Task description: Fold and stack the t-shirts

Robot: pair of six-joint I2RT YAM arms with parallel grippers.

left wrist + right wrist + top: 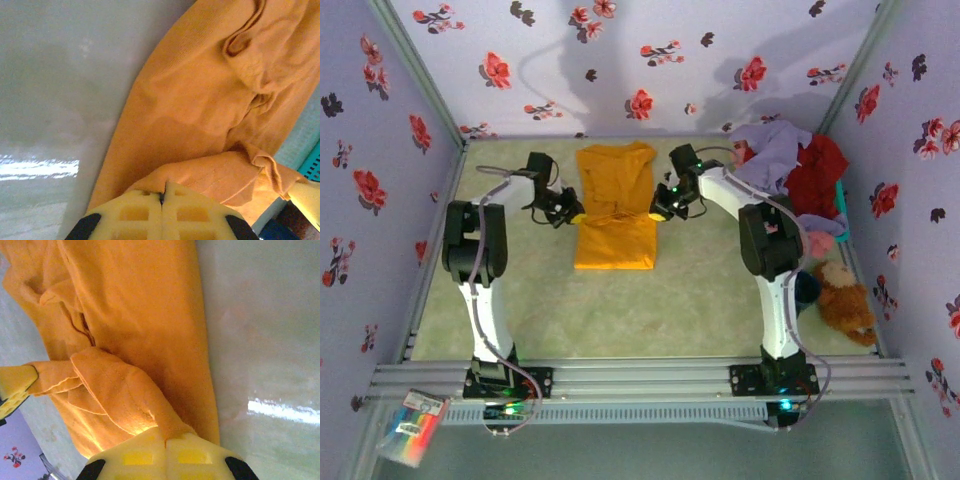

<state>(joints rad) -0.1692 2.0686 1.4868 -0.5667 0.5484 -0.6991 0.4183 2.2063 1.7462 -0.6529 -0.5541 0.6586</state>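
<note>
On the pale tabletop (620, 320), our left claw (162, 194) and right claw (164, 439) each clenched a side fold of the orange-yellow t-shirt (615, 240).

Everything here is placed off the big t-shirt (615, 205), which lies flat on the table (620, 320), a bit back of centre. The left gripper (572, 215) sits right at the shirt's left edge and the right gripper (659, 209) at its right edge, both about halfway along, each with a fold of the shirt between its fingers. Well off to the shirt's right and slightly behind it, the other t-shirts (790, 160) are heaped on the basket (842, 208). The teddy bear (845, 300) is also to the shirt's right but nearer the front, just before the basket. A small packet (410, 425) lies far in front of the shirt, to its left.
</note>
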